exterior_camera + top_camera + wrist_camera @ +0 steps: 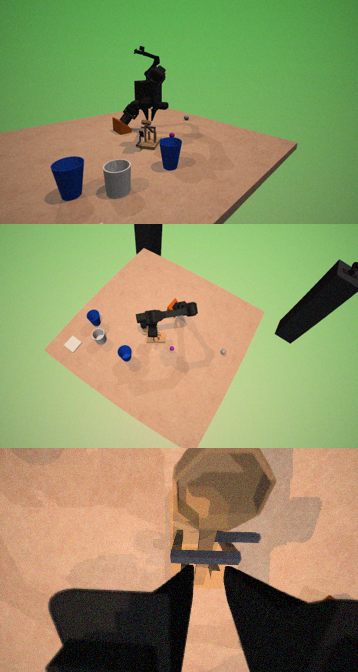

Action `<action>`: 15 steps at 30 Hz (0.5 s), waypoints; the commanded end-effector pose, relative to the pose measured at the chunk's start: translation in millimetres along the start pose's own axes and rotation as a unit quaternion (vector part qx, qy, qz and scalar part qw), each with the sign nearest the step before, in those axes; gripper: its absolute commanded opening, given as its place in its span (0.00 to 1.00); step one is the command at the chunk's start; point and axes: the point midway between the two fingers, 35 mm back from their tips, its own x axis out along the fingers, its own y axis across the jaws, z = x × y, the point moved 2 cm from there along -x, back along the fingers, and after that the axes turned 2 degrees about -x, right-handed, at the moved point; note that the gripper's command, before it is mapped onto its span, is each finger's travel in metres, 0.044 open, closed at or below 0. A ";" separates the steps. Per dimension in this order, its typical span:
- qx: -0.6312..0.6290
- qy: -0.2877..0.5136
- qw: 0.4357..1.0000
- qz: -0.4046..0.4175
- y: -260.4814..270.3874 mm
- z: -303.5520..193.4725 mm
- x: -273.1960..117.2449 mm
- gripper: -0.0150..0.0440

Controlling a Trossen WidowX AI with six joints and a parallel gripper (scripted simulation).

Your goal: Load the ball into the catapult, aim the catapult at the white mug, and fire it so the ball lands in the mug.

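Note:
The wooden catapult [160, 341] [149, 146] stands mid-table below my gripper [150, 120] [209, 568]. Its round cup [146, 122] [225, 493] is raised and looks empty in the wrist view. My fingers point down, a narrow gap apart, with nothing between them; in the wrist view they show just below the dark crossbar [205, 556]. A magenta ball [172, 348] [172, 134] lies on the table beside the catapult. A grey ball [223, 351] [186, 117] lies farther off. The white mug [101, 341] [118, 184], greyish in this light, stands upright between two blue cups.
One blue cup [95, 321] [69, 181] and the other blue cup [126, 357] [170, 157] flank the mug. A white square [72, 343] lies near the table corner. An orange wedge [172, 304] [120, 127] is at the arm's base. Black pillars [148, 238] [311, 305] stand beyond the table.

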 end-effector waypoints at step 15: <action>-0.001 0.003 1.000 0.002 0.3 3.2 5.1 0.25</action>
